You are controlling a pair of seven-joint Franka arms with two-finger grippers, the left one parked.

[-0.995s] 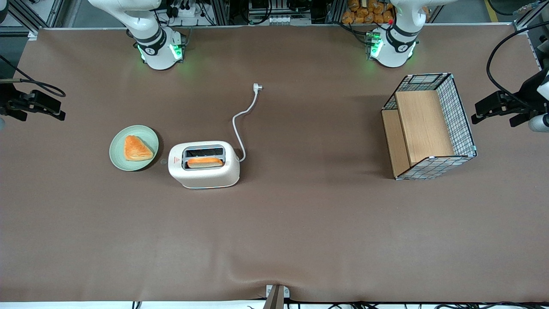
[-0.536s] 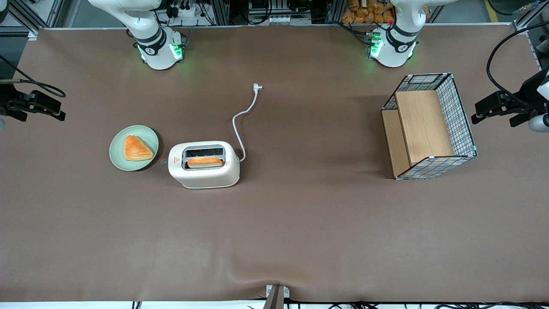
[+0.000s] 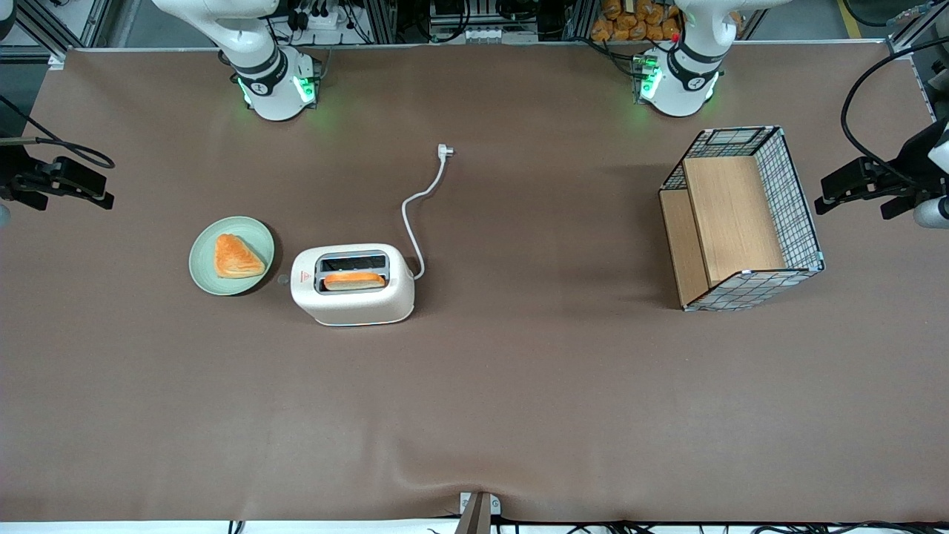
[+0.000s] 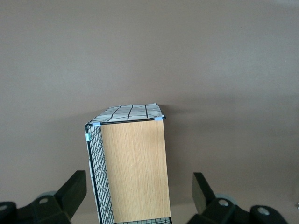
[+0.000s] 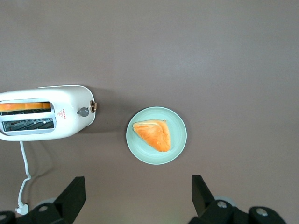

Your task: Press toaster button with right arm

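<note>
The cream-white toaster (image 3: pixel 352 285) stands on the brown table with a slice of toast in the slot nearer the front camera. Its red triangle sticker is on top, near the end by the plate. The toaster button (image 3: pixel 282 279) sticks out of that narrow end, toward the plate. In the right wrist view the toaster (image 5: pixel 44 119) and its greyish button (image 5: pixel 83 112) show from above. The right arm's gripper (image 5: pixel 138 198) is open and empty, high above the table. In the front view this gripper (image 3: pixel 81 182) hangs at the working arm's end of the table, well away from the toaster.
A green plate (image 3: pixel 231 256) with a triangular pastry lies beside the toaster's button end. The toaster's white cord and plug (image 3: pixel 445 151) trail away from the front camera. A wire basket with wooden boards (image 3: pixel 741 215) stands toward the parked arm's end.
</note>
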